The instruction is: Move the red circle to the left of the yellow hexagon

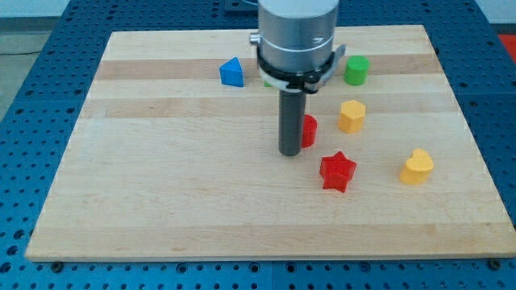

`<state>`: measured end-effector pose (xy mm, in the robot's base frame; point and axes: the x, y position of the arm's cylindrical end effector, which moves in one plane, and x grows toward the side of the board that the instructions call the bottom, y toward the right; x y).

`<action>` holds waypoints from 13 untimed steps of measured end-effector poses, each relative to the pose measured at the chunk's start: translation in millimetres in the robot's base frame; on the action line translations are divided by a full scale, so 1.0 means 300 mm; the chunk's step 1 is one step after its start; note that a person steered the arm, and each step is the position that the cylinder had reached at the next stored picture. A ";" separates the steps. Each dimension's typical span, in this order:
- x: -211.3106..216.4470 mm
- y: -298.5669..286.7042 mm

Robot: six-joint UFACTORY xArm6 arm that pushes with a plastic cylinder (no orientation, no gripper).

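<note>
- Red was the colour that mattered: the red circle (pixel 308 130) sat just to the view's left of the yellow hexagon (pixel 351 116), a small gap between them, half hidden behind the rod.
- My tip (pixel 290 151) stood on the far side of the circle from the hexagon, touching or almost touching it; which one could not be told. There was no pincer on this arm, so no spread or pinching state applied.
- Judged from that layout, the job looked nearly done. The risk was a further shove toward the hexagon, which could have driven the circle into it and knocked it out of place.
- The red star (pixel 337 171), below the hexagon toward the view's bottom, lay near enough to be clipped by a careless sweep.
- The yellow heart (pixel 418 166), the green block (pixel 355 70) and the blue block (pixel 231 72) sat well clear on the wooden desk (pixel 161 185).
</note>
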<state>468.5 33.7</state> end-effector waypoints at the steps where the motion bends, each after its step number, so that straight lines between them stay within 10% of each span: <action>1: -0.013 0.001; 13: -0.063 0.008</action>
<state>449.5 36.0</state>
